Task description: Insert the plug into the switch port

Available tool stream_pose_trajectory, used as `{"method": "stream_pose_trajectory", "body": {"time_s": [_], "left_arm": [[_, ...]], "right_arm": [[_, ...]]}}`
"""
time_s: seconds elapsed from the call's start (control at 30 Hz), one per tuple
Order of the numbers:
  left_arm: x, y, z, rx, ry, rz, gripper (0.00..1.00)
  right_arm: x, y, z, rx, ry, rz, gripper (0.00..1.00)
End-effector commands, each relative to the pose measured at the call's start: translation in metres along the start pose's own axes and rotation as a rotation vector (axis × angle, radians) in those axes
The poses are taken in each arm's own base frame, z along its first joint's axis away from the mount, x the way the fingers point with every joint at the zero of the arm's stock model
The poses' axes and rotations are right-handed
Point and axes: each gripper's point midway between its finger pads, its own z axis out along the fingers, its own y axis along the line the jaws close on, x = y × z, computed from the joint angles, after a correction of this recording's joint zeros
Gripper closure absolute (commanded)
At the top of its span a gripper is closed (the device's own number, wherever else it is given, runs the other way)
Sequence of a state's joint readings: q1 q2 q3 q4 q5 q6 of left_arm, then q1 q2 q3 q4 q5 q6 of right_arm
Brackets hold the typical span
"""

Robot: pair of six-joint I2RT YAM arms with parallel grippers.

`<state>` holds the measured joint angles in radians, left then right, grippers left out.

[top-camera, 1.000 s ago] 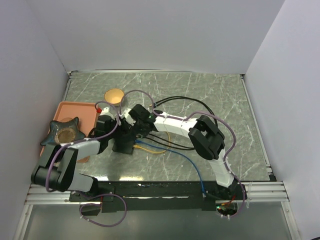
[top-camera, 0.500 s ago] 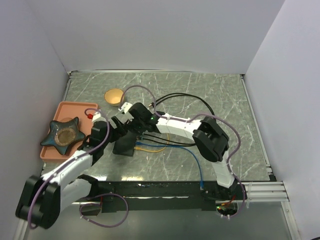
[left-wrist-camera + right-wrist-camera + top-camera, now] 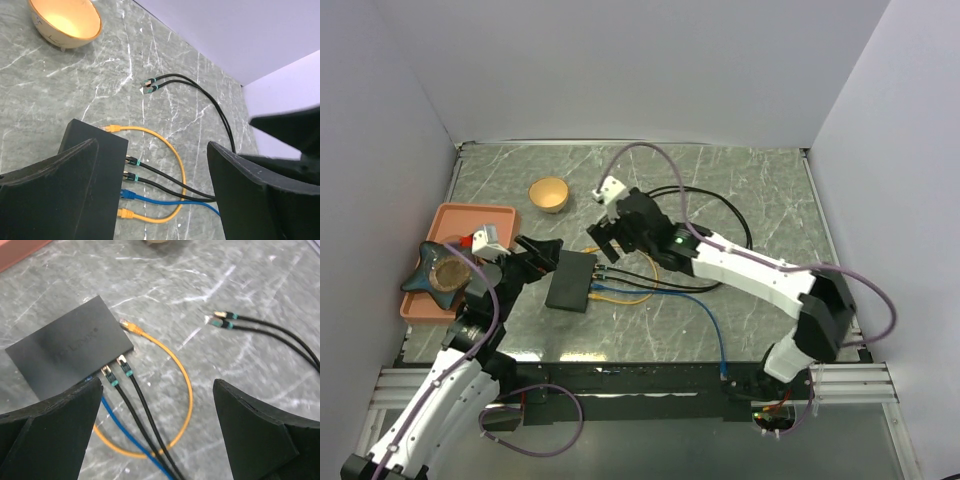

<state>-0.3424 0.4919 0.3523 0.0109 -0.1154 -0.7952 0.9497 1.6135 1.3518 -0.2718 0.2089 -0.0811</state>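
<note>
While left tool (image 3: 550,254) and right tool (image 3: 604,243) are hanging released, I am noting the switch (image 3: 571,280) lying on the table (image 3: 740,180) between them, ports facing right tool, loose yellow plug (image 3: 129,326) beside its corner.

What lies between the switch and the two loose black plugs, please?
In the right wrist view, the orange cable arcs between the switch and black plugs; otherwise bare tabletop.

One switch (image 3: 571,281). Two black cables (image 3: 141,402), one blue cable (image 3: 160,201), one yellow cable (image 3: 190,387). One bowl (image 3: 549,193), one tray (image 3: 470,218), one star-shaped dish (image 3: 442,272).
</note>
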Motion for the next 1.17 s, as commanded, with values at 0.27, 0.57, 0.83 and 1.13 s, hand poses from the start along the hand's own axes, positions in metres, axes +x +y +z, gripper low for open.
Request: {"method": "stream_pose_trajectory", "body": {"time_s": [0.27, 0.57, 0.83, 1.13], "left_arm": [[-0.026, -0.014, -0.016, -0.034, -0.031, -0.049, 0.04], [-0.024, -0.024, -0.018, 0.023, -0.006, -0.015, 0.04], [-0.032, -0.022, -0.027, 0.021, -0.052, -0.004, 0.04], [-0.019, -0.031, -0.026, 0.156, -0.048, 0.096, 0.04]], "right_arm": [[0.019, -0.026, -0.109, 0.043, -0.242, 0.256, 0.01], [0.012, -0.032, -0.129, 0.040, -0.301, 0.280, 0.01], [0.002, -0.032, -0.130, 0.041, -0.303, 0.299, 0.01], [0.005, -0.057, -0.149, 0.155, -0.318, 0.271, 0.01]]}}
